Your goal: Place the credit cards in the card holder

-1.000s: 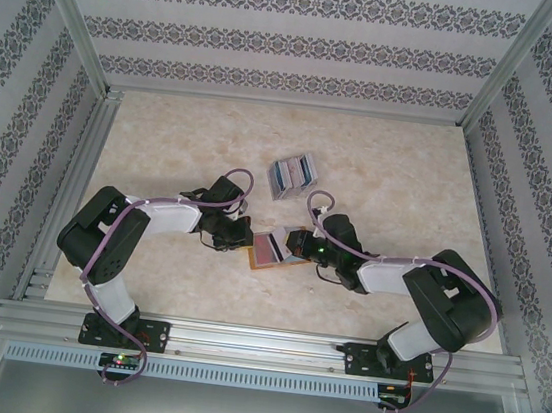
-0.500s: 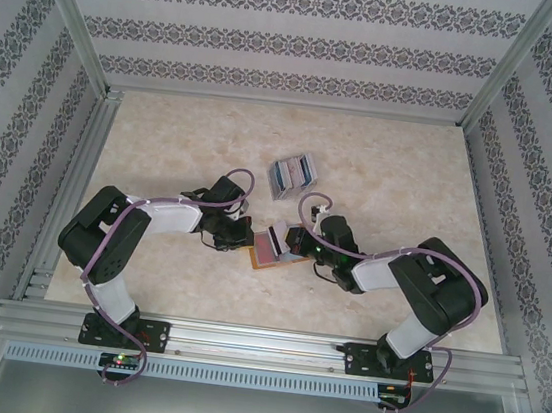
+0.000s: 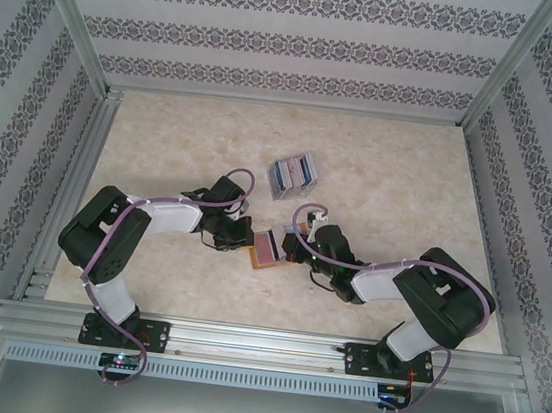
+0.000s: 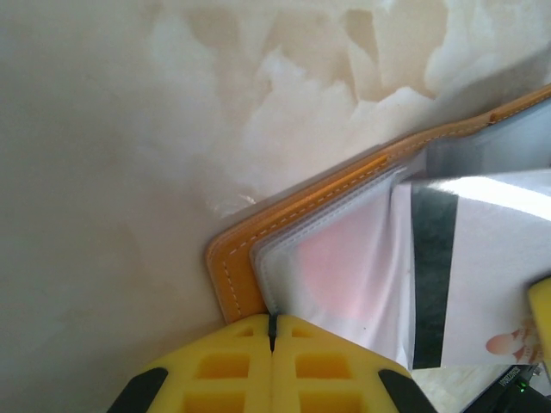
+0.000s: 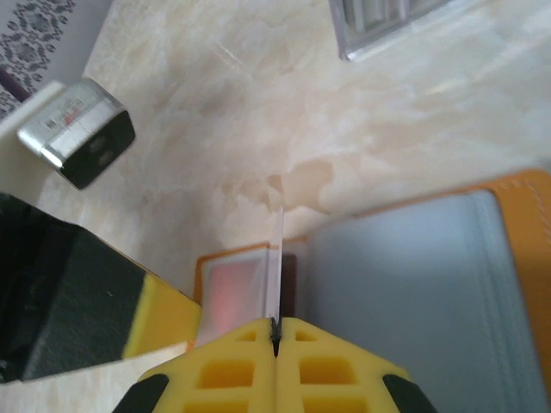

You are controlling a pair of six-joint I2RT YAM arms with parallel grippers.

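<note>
While both arms reach in from the near edge of the table (image 3: 146, 281) and meet around its middle, the left fingers (image 4: 271, 320) are pressed together on a corner of the open card holder (image 4: 231, 274). The holder's orange-brown stitched border and clear sleeves run right up to the yellow tips. It lies flat, slightly nearer the near edge than the far one.

The right fingers (image 5: 277, 325), coming in from the opposite side, are clamped tight on a single card (image 5: 277, 258). That card stands on edge between them, directly over the open holder. A pinkish pocket shows beneath it, and a grey, clear-covered pocket lies beside it. From the left wrist camera the same card looks pale with a dark stripe across it, and it overlaps the holder's sleeves. Whether its lower edge has entered a pocket cannot be told.

Farther back, toward the far edge, the remaining credit cards (image 3: 293, 175) sit in a small fanned stack of grey and blue tones. The stack is well apart from the holder and from both arms.
</note>
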